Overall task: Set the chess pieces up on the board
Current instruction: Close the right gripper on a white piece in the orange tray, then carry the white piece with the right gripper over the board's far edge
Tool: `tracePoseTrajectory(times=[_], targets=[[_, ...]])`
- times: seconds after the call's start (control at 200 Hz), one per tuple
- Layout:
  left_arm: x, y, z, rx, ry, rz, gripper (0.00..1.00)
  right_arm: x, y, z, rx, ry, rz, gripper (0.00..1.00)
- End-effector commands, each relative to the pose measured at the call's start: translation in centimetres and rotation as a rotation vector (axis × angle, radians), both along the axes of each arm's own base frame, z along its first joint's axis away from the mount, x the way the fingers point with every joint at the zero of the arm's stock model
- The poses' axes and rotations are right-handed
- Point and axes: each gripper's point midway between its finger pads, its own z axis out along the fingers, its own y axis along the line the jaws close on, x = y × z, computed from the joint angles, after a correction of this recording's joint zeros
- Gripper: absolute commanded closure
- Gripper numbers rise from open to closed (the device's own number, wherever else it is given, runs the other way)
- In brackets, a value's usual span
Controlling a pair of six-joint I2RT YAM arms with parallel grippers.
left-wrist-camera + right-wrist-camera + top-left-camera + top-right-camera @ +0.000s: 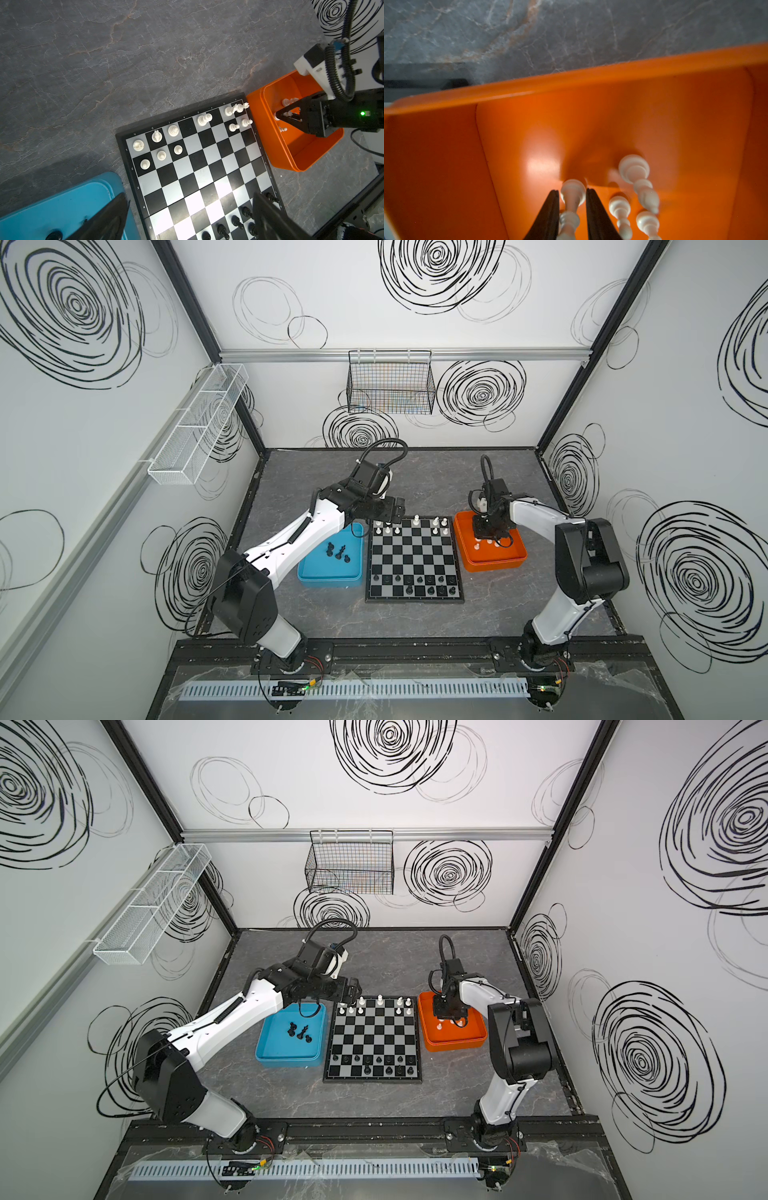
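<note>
The board (411,560) lies mid-table, with white chess pieces (415,523) on its far rows and black ones (415,580) on its near rows. My left gripper (189,194) hangs open and empty over the board's far left corner (395,510). My right gripper (572,190) is down inside the orange tray (494,566). It is closing on a white piece (571,199) lying on the tray floor. Other white pieces (619,205) lie beside it. Several black pieces (338,553) lie in the blue tray (328,580).
The blue tray (62,203) touches the board's left side and the orange tray (301,164) its right. A black wire basket (390,383) hangs on the back wall, and a white mesh shelf (195,423) on the left wall.
</note>
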Motion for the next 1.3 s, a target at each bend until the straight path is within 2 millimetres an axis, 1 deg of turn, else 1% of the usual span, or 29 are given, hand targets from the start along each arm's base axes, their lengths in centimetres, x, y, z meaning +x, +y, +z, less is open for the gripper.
tracePoseTrajectory(times=[0.0,0.17,0.365,0.46,0.525,0.605,0.69,0.79,0.881,0.951,1.081,1.141,1.221,1.296], targets=[[0.5,0.1,0.2,-0.022,-0.017,0.014,0.04,0.1,0.0,0.6,-0.012,0.000,0.005,0.75],[0.5,0.1,0.2,-0.022,-0.016,0.014,0.04,0.2,0.0,1.1,-0.016,-0.006,0.009,0.80],[0.5,0.1,0.3,-0.024,-0.017,0.016,0.04,0.7,0.1,2.3,-0.022,-0.020,0.015,0.82],[0.5,0.2,0.4,-0.026,-0.018,0.016,0.04,1.2,0.5,3.5,-0.022,-0.036,0.026,0.83],[0.5,0.3,0.4,-0.023,-0.019,0.019,0.04,1.8,1.0,4.8,-0.020,-0.057,0.040,0.83],[0.7,0.7,0.4,-0.023,-0.019,0.027,0.04,2.9,2.2,6.6,-0.010,-0.090,0.070,0.83],[1.0,1.5,0.6,-0.023,-0.022,0.042,0.04,4.3,4.1,8.7,-0.008,-0.130,0.118,0.83],[1.5,2.8,1.1,-0.018,-0.034,0.067,0.04,5.8,7.1,10.8,-0.008,-0.174,0.182,0.83],[1.8,4.4,1.5,-0.013,-0.042,0.097,0.04,6.8,9.8,11.9,0.000,-0.194,0.233,0.83],[2.0,5.8,1.7,-0.009,-0.049,0.125,0.04,7.5,12.1,12.3,0.010,-0.209,0.269,0.83],[2.2,8.5,1.9,-0.013,-0.052,0.181,0.04,8.2,16.1,12.6,0.029,-0.224,0.331,0.83],[2.2,9.7,1.8,-0.012,-0.049,0.204,0.04,8.2,17.8,12.2,0.027,-0.222,0.364,0.83],[2.1,11.1,1.8,-0.015,-0.049,0.232,0.04,8.0,19.7,11.7,0.027,-0.219,0.399,0.83],[2.1,12.0,1.6,-0.015,-0.045,0.250,0.04,7.6,21.1,10.9,0.025,-0.209,0.426,0.83]])
